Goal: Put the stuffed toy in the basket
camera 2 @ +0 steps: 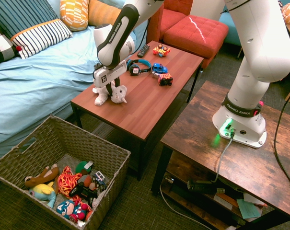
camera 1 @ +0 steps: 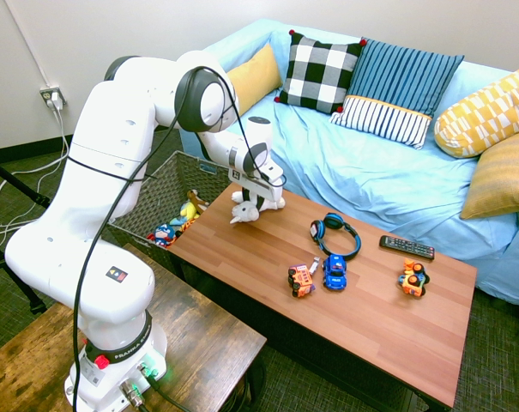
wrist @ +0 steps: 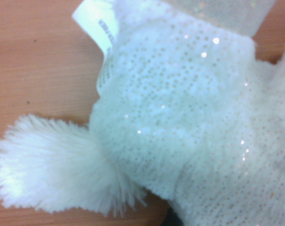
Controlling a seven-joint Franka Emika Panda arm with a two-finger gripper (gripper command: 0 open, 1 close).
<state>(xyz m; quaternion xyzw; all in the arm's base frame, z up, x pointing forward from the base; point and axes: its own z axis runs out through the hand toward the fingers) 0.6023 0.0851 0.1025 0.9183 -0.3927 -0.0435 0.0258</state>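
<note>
You see the gripper fingers pinching the stuffed toy on the table; transfer to the basket, at 7 o'clock, remains.

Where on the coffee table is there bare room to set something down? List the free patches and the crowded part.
Free: the coffee table near edge in front of the stuffed toy, and the strip below the toy cars toward the table's end. Crowded: around the headphones, remote and cars; the gripper sits over the stuffed toy.
</note>
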